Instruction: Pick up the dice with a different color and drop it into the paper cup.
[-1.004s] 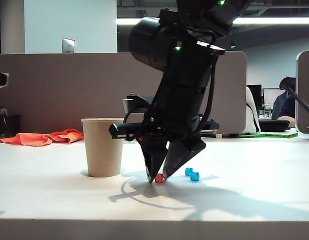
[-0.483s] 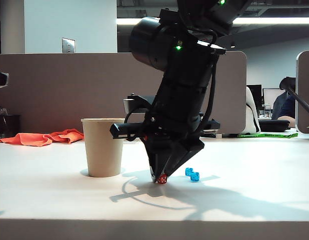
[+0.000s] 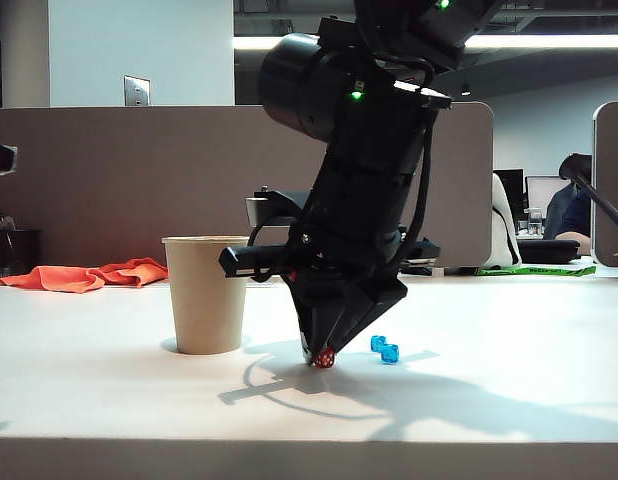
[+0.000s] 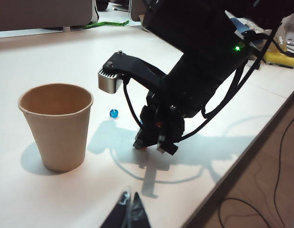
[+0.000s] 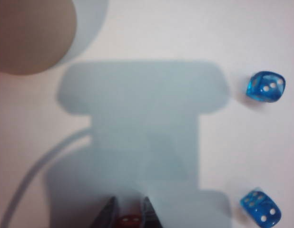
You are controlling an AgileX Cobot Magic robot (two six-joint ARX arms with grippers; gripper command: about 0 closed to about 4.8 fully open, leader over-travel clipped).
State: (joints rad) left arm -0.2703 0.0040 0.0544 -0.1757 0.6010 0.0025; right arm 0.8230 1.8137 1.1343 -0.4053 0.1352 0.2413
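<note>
Exterior view, left to right. Orange cloth [image 3: 84,275] lying at far left of frame on the back part of the white counter [image 3: 109,400]. Paper cup [image 3: 205,294] upright left of centre, mouth open, standing on the counter. Just right of the cup, right end effector [image 3: 321,357] pointing down at frame centre, tips at counter level, jaws pressed in on the red die [image 3: 325,357]; die at the surface, whether lifted clear cannot be told. Cup and die near each other, not touching. Two blue dice [image 3: 384,349] on the counter just right of the end effector, close together, apart from the red die.

Left wrist view: cup [image 4: 55,124] at left of frame; one blue die [image 4: 113,113] beyond it near centre; right arm's end effector [image 4: 151,145] down at the counter [image 4: 52,61], a speck of red between its tips. Left end effector [image 4: 128,211] at the lower edge, only dark tips showing, drawn close together, nothing between them, well short of the cup.

Right wrist view: blurred cup [image 5: 33,33] at upper left; red die [image 5: 130,221] pinched between two finger tips [image 5: 106,216] at the lower edge; two blue dice [image 5: 266,87] at the right edge, one above the other, apart.
</note>
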